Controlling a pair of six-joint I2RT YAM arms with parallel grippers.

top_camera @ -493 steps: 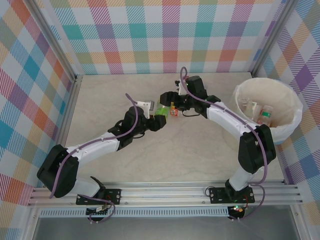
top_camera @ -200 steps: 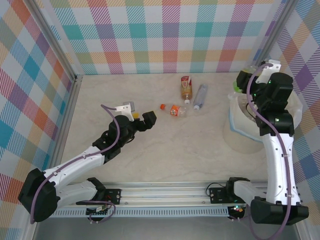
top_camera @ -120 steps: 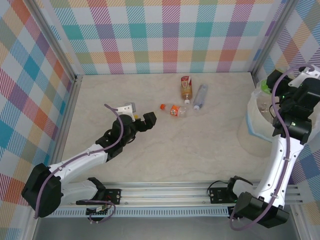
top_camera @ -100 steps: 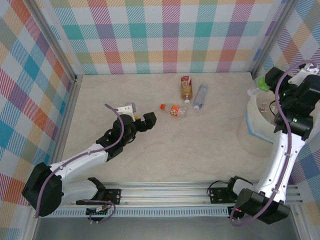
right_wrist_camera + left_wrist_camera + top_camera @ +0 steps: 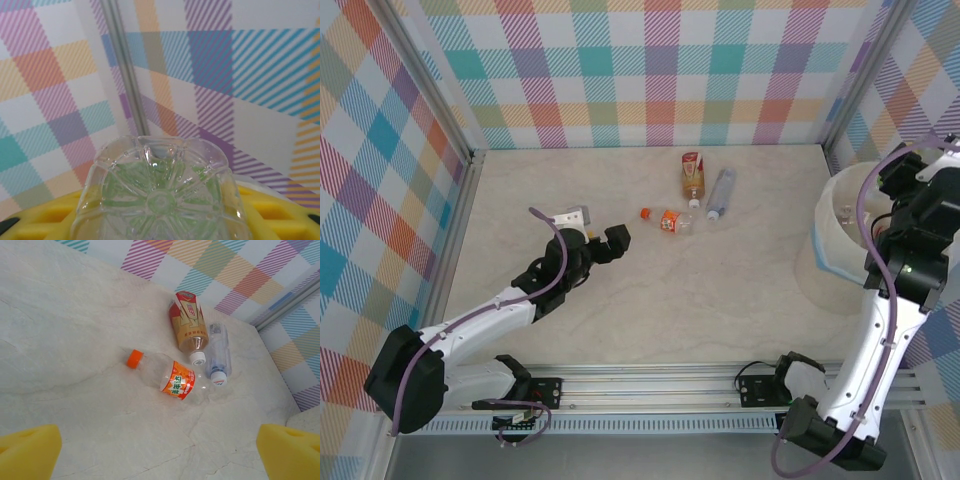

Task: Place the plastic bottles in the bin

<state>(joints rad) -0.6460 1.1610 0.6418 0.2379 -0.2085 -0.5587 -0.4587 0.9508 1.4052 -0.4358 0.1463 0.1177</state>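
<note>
Bottle [image 5: 160,192] in right pincer [image 5: 160,220] (clear base)

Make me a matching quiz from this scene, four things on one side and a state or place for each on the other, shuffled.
Things:
1. orange-capped bottle
2. left pincer
3. right pincer
4. bin

States or places:
A. shut on a clear bottle
B. white-lined, at the table's right edge
C. open, holding nothing
D. lying on its side on the table

Pairs: 1-D, 2-C, 3-A, 4-B.
</note>
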